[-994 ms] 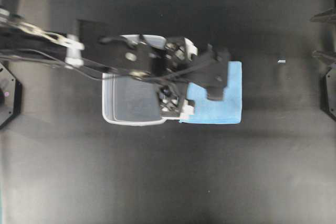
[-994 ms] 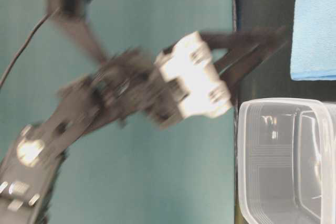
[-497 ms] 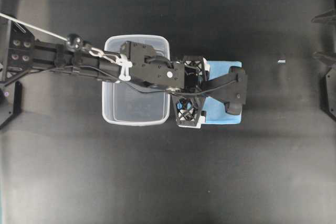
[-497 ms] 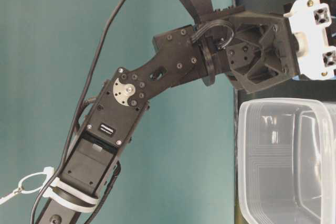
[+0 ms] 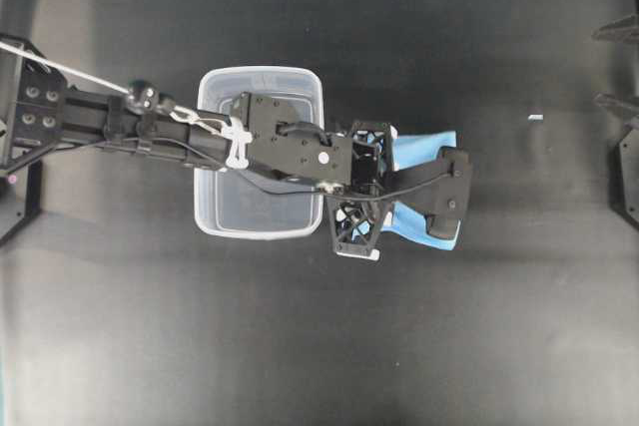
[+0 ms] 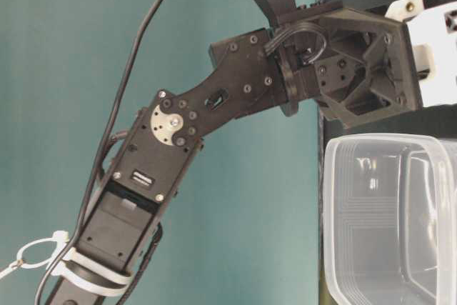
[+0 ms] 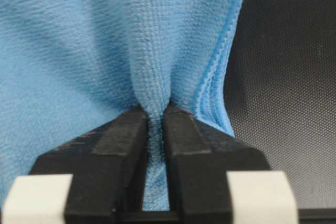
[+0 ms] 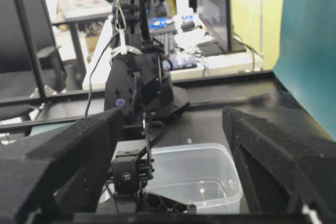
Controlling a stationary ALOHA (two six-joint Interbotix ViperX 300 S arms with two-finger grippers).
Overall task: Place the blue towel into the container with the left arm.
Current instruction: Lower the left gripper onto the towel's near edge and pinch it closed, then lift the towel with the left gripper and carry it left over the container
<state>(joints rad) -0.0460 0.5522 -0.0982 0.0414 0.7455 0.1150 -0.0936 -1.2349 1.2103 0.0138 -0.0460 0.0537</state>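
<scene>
**Towel pinched in a ridge beside the tub**

The blue towel (image 7: 105, 51) is gathered into a raised fold, and that fold is clamped between the two black fingers (image 7: 113, 140) of the left tool (image 7: 155, 116), which are closed to a narrow slit with cloth pressed between them. The cloth is bunched and creased around the pinch, so a firm hold on soft material is probably the aim. In the overhead view the towel (image 5: 419, 152) lies near the middle of the bench (image 5: 319, 346), just beside the container (image 5: 205, 221) on its far side from the arm's base, largely covered by the left arm (image 5: 290, 142). The container is seen empty, so the transfer is judged not yet made. The right tool (image 8: 173, 156) is held wide apart and grips nothing, parked at the bench edge.
</scene>
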